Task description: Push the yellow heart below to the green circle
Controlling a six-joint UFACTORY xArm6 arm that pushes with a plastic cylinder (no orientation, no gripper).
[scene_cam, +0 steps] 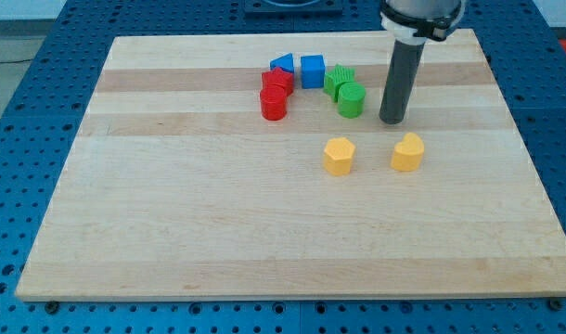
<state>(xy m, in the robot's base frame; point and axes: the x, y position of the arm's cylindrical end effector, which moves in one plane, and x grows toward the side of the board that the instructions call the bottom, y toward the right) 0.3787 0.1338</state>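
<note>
A pale striped wooden surface (172, 232) is lying on a blue perforated metal bench (32, 56).

The light wood board, made of glued strips in lighter and darker bands, is filling most of the view, and soft even light is falling across it. The blue bench with its grid of small holes is showing around every edge. A strip of pale floor or wall is showing at the view's top corners.

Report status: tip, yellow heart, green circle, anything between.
My tip on the board, right of green circle, above yellow heart, touching neither. Heart sits lower right of the circle. Path clear; yellow hexagon left of it.
</note>
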